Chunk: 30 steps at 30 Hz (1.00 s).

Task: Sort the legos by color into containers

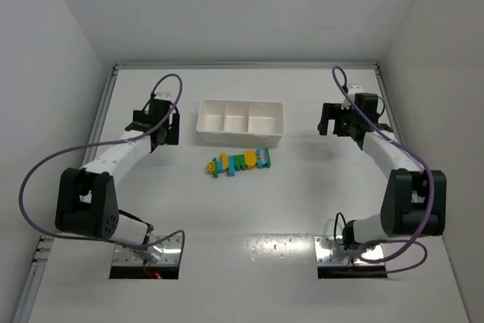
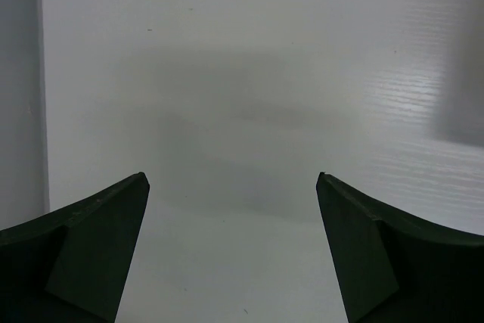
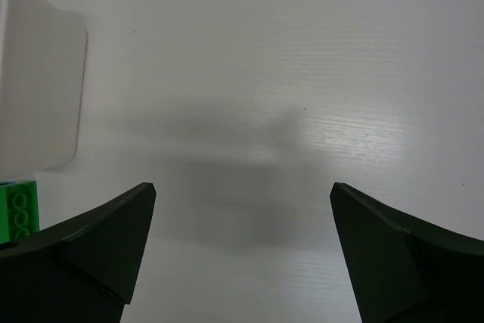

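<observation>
A row of small legos [image 1: 239,162] in yellow, green and cyan-blue lies on the white table just in front of the white tray [image 1: 204,117] with three square compartments, which look empty. My left gripper [image 1: 159,128] hangs open and empty to the left of the tray; its wrist view shows only bare table between the fingertips [image 2: 233,179]. My right gripper [image 1: 333,122] hangs open and empty to the right of the tray. The right wrist view [image 3: 242,187] shows the tray's corner [image 3: 41,88] at left and a green lego [image 3: 21,209] at the left edge.
White walls close in the table at the back and both sides. Purple cables loop from each arm. Two metal base plates [image 1: 147,251] sit at the near edge.
</observation>
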Each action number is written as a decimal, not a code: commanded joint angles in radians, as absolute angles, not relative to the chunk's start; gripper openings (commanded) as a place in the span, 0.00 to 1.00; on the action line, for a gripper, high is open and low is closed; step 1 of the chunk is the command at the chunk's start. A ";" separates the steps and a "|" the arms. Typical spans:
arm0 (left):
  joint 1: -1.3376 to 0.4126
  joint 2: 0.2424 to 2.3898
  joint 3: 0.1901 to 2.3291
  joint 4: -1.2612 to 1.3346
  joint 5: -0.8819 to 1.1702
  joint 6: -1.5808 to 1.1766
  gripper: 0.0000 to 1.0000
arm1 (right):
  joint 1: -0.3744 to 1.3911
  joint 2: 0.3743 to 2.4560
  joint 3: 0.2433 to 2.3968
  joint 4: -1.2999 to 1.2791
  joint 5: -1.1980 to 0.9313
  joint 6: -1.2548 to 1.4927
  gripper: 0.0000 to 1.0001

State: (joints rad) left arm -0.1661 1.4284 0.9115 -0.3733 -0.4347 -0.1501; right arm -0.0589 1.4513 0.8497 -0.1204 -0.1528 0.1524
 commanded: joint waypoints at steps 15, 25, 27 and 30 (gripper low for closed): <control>-0.146 0.992 0.631 -0.184 -0.314 0.034 1.00 | -0.051 1.100 0.593 0.055 -0.008 0.103 1.00; -0.155 0.918 0.600 -0.040 -0.271 -0.069 1.00 | -0.063 1.037 0.424 0.317 -0.126 0.172 1.00; -0.155 0.864 0.600 -0.073 -0.146 0.016 1.00 | -0.063 1.037 0.408 0.365 -0.135 0.172 1.00; -0.164 0.842 0.649 -0.187 0.095 0.160 1.00 | -0.046 1.101 0.460 0.260 -0.190 0.091 1.00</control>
